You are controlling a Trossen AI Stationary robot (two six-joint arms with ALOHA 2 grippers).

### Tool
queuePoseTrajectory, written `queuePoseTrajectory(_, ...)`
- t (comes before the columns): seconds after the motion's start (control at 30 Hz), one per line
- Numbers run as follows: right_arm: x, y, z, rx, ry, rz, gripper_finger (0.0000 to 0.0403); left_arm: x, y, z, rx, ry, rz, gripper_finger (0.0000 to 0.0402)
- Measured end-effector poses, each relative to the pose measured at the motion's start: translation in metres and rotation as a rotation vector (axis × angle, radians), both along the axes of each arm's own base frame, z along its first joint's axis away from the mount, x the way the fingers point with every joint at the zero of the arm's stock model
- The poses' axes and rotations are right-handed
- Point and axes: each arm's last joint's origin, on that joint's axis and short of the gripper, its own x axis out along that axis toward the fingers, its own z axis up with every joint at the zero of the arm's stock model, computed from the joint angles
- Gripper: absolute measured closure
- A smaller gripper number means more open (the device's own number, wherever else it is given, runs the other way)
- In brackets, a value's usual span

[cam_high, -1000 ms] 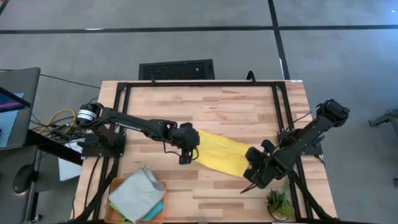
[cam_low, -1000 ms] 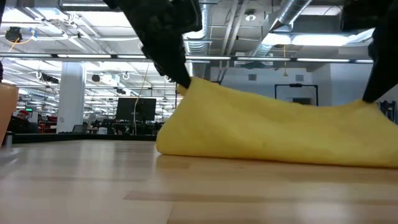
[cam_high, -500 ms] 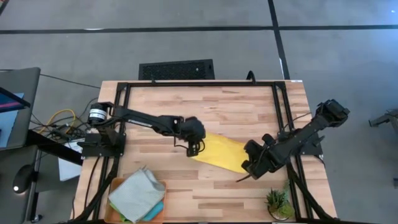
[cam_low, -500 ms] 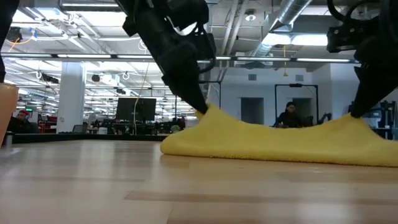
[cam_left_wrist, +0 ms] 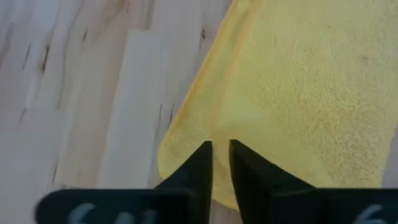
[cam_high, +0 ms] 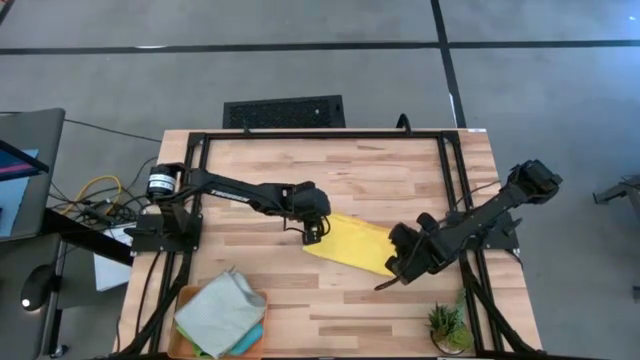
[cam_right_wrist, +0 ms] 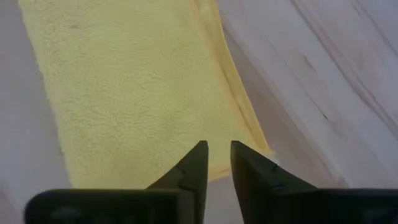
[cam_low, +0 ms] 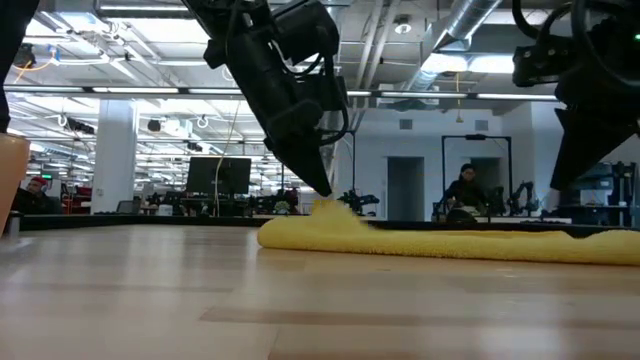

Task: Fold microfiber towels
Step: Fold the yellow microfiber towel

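Yellow towel (cam_high: 350, 244) lies flat on the table (cam_high: 380, 170), mid-right, as a folded strip whose long axis slants from far-left to near-right. My left gripper (cam_high: 312, 229) sits at its far-left end; in the left wrist view the fingertips (cam_left_wrist: 200, 155) stand a narrow slit apart just over the cloth's corner, clamping nothing that I can see. My right gripper (cam_high: 398, 268) sits at the near-right end; in the right wrist view its jaws are likewise slightly parted above the strip's short edge, with no cloth between them. In the low view the towel (cam_low: 440, 241) lies slack and low, the left gripper (cam_low: 322, 190) just touching or just above its left hump, the right arm raised clear at the other side. Each gripper thus sits over one end of the long axis, neither nearer the middle. I judge the next fold must bring one short end along that axis toward the other. Grey towel (cam_high: 220, 312) waits on the tray (cam_high: 182, 296) at the near-left, well apart.
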Motion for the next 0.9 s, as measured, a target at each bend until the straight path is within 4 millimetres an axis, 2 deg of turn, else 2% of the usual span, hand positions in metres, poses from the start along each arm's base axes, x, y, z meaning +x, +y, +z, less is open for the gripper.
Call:
queuePoseTrajectory(0.23, 0.006, -0.002, 0.0, 0.015, -0.011, 0.026, 0.027, 0.001, 0.0, 0.001, 0.028, -0.003, -0.02, 0.0285)
queuePoseTrajectory(0.33, 0.006, -0.003, 0.001, 0.059, 0.005, 0.018, 0.025, 0.001, -0.001, 0.0, -0.022, -0.006, -0.029, 0.0267)
queuePoseTrajectory(0.4, 0.007, -0.002, 0.003, 0.086, 0.001, 0.023, 0.024, -0.002, -0.006, -0.001, -0.07, 0.025, -0.094, 0.026)
queuePoseTrajectory(0.53, 0.006, 0.008, 0.008, 0.094, -0.01, 0.071, 0.0227, -0.008, -0.03, -0.005, -0.078, 0.11, -0.263, 0.0258)
queuePoseTrajectory(0.7, 0.004, 0.021, 0.015, 0.094, -0.045, 0.126, 0.0222, -0.015, -0.068, -0.009, 0.031, 0.144, -0.377, 0.0259)
queuePoseTrajectory(0.8, 0.004, 0.026, 0.016, 0.098, -0.07, 0.145, 0.0225, -0.02, -0.085, -0.013, 0.138, 0.142, -0.384, 0.0259)
queuePoseTrajectory(0.9, 0.004, 0.029, 0.016, 0.106, -0.085, 0.157, 0.0227, -0.024, -0.093, -0.02, 0.182, 0.116, -0.36, 0.0259)
